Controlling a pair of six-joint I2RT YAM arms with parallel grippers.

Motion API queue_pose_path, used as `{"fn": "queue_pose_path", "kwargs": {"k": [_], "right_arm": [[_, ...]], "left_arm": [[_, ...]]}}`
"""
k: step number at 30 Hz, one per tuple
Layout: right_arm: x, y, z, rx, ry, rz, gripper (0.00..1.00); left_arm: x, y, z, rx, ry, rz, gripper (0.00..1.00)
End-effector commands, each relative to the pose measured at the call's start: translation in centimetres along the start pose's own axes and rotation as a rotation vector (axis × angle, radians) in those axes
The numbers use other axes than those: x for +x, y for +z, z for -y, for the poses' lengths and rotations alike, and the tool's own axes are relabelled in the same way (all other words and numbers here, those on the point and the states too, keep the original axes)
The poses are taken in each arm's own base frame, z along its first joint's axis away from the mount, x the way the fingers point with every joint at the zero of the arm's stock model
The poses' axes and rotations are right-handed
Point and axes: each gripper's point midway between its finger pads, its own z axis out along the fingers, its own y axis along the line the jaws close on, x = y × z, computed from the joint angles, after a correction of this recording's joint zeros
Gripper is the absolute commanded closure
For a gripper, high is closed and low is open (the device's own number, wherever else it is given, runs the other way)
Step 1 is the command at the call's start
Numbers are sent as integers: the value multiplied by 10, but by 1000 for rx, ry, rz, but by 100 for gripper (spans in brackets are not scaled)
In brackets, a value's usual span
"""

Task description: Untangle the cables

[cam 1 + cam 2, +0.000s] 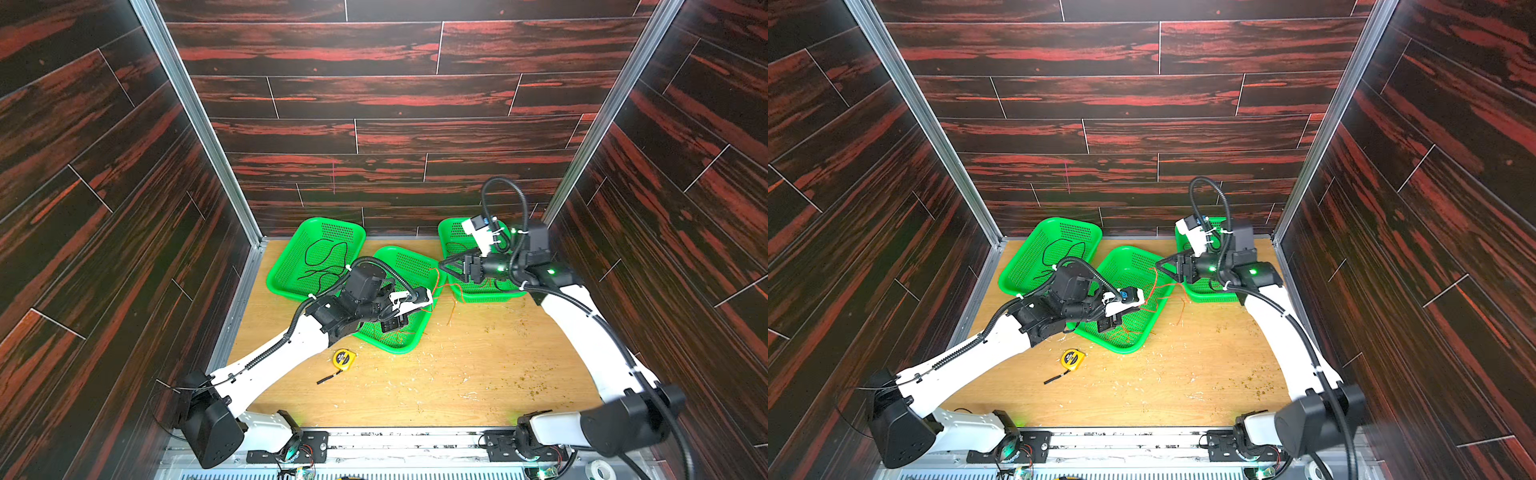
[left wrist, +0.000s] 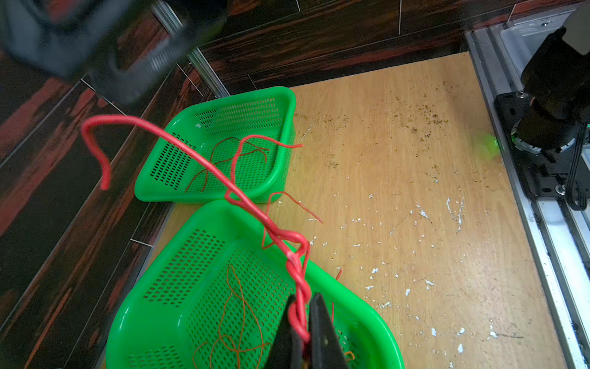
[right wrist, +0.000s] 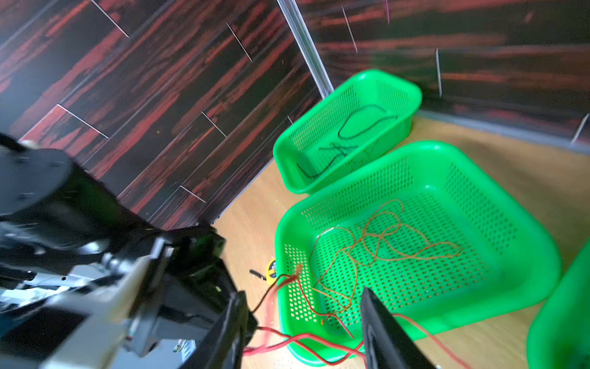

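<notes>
My left gripper (image 2: 305, 298) is squeezed tight on the red cable (image 2: 207, 166). Just past my fingertips the cable is twisted into a knotty lump. From there it goes up through the air in a long bow and ends in a bent hook. In both top views, with 12 o'clock at the far wall, this gripper hangs over the 3 o'clock edge of the middle basket (image 1: 399, 349).

My right gripper (image 1: 444, 268) is spread apart and grips nothing. It points toward 9 o'clock, over the gap between the middle basket and the right basket (image 1: 486, 297). In the right wrist view the red cable runs across low down between my two fingers (image 3: 381, 326). I cannot tell if it touches them.

The orange cable (image 3: 383, 242) lies in loose loops on the floor of the middle basket, under my left gripper. The black cable (image 1: 328, 257) lies all by itself in the left basket (image 1: 340, 232), which sits at about 11 o'clock on the tabletop (image 1: 457, 374). The right basket sits at about 1 o'clock. A thin reddish strand (image 2: 223, 153) lies inside it, and a red end pokes out past its rim. I cannot tell which cable that strand belongs to.

A yellow tape measure (image 1: 344, 358) lies on the tabletop at 7 o'clock from the middle basket. A short black stick (image 1: 328, 379) lies just beside it. Little white and brown crumbs are scattered over the wood.
</notes>
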Motion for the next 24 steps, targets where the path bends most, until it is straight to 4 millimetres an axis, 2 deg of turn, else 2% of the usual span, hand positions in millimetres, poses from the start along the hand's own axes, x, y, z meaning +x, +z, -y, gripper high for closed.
{"fn": "queue_pose_path", "kwargs": {"k": [1,5,7,10,14,17,24], "right_arm": [[5,11,-5,-56,18,-42,45],[7,20,-12,-92,15,-68,46],[8,25,-13,-114,28,-91,52],[8,29,-20,-154,34,-108,65],[1,22,-27,-158,4,-78,89],[-8,14,-37,-169,-28,-37,100],[-14,-12,-59,-137,-86,75,100]], "left_arm": [[-17,-5,-5,-11,42,45,100],[-17,-5,-5,-9,42,43,100],[-17,-4,-5,-5,40,42,100],[-14,-2,-7,-11,39,30,100],[-10,-1,-11,-28,19,13,100],[-6,0,-20,-54,-30,4,100],[-2,-10,-62,-195,-184,66,100]]}}
